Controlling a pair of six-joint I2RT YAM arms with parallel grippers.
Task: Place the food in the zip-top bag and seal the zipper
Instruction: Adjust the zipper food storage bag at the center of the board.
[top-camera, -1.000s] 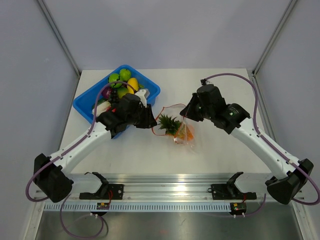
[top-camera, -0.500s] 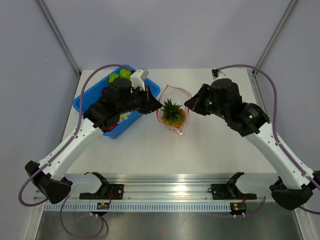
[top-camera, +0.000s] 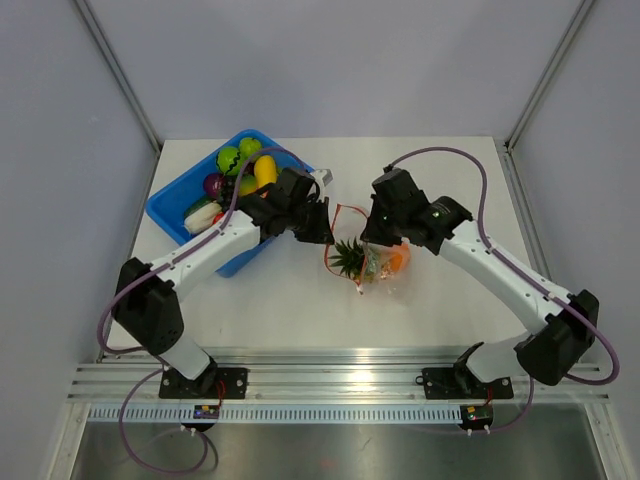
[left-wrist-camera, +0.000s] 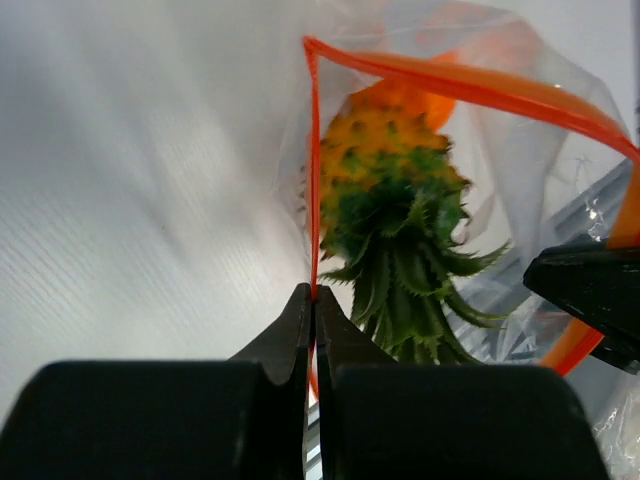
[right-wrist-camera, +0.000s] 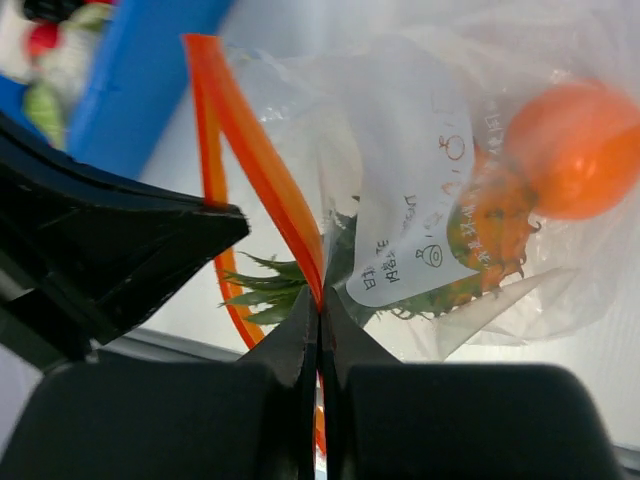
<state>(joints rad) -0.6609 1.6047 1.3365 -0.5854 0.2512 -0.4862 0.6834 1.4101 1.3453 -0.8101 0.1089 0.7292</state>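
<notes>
Handling zip-top bag (top-camera: 376, 282): expect limp, slippery film, light contents (pineapple (left-wrist-camera: 390, 170), orange (right-wrist-camera: 570, 150)). Take hold at stiffer zipper (left-wrist-camera: 470, 85). Pinched tight on zipper, opposite sides: left hand (left-wrist-camera: 312, 295), right hand (right-wrist-camera: 320, 300). Mouth unsealed.

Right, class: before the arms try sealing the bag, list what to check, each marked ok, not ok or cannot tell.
1. Left tool shut on the zipper: ok.
2. Right tool shut on the zipper: ok.
3. Pineapple and orange inside the bag: ok.
4. Bag mouth closed: not ok, it gapes.
5. All bagged: not ok, food lies in the blue bin.
</notes>
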